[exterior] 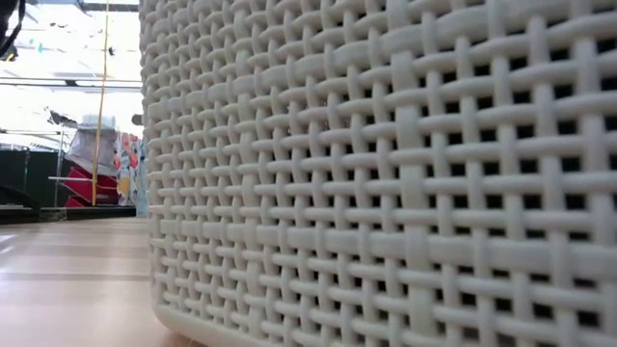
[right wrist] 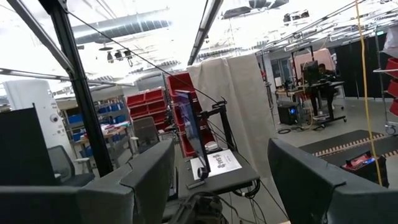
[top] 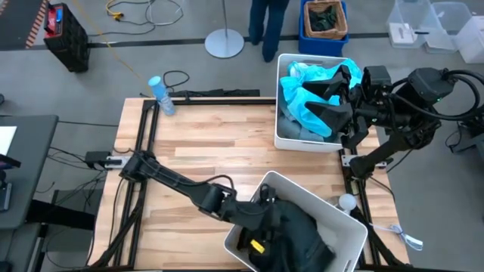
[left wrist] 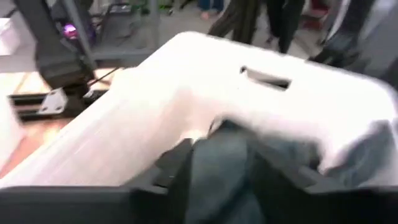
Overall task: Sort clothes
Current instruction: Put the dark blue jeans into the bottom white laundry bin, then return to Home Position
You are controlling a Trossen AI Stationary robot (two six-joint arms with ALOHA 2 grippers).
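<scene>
From above I see my left gripper at six o'clock, jaws part open over dark jeans in the near white bin, while my right gripper, spread wide and empty, sits over the turquoise top in the one o'clock bin.

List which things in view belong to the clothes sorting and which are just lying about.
Job: bright turquoise top in the far white plastic bin; dark garments in the near white plastic bin; left gripper.
Lying about: clear plastic bottle, small container with a white lid.
</scene>
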